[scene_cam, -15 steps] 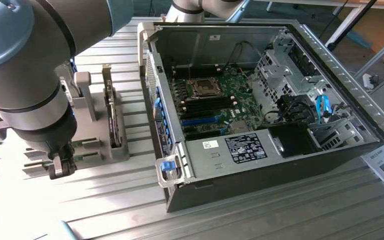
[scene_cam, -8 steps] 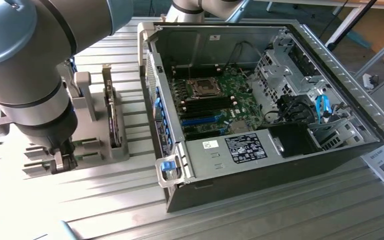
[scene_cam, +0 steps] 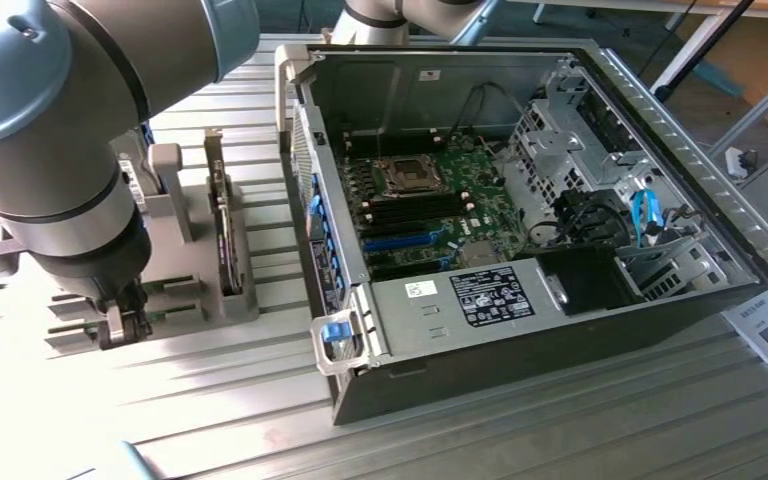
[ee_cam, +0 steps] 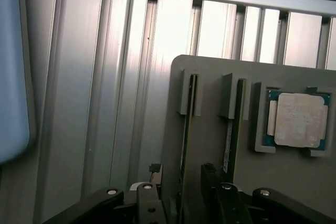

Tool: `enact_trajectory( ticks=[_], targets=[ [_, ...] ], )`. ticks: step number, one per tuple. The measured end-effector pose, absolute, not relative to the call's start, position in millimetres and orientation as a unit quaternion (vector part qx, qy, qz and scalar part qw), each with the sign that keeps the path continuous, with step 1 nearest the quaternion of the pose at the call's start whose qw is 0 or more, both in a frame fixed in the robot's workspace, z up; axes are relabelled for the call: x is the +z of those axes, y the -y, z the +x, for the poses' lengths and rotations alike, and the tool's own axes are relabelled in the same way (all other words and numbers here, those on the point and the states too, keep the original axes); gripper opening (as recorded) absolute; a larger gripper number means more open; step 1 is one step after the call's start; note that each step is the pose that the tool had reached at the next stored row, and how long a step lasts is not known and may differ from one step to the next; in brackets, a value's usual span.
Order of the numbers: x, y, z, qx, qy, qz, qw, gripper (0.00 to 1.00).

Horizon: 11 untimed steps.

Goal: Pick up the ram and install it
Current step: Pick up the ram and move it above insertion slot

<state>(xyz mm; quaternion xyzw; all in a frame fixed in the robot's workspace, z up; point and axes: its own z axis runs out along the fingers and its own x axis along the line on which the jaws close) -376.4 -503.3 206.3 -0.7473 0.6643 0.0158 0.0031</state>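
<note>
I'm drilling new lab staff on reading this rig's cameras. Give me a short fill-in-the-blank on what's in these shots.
1. The gripper holds its jaws ___ on either side of the ram, which sits on edge in a slot of the grey holder.
2. Beside the slots, that holder carries a square silver ___.
3. On the exterior view's right, the computer case shows its green ___.
Missing words: open; processor; motherboard.

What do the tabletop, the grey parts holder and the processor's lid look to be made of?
Tabletop: likely aluminium, brushed; the ribbed slats glare brightly. Parts holder: probably matte grey plastic; flat, no shine, moulded slots. Processor lid: dull silvery metal plate on a green board.
</note>
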Motion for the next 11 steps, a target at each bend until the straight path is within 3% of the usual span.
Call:
enact_trajectory(
  ticks=[8, 11],
  targets=[
    [204.4, 498.4, -383.4, 0.016, -0.664, -0.747, 0.003, 0.42],
    [204.4, 498.4, -383.4, 0.016, -0.664, -0.747, 0.003, 0.34]
  ],
)
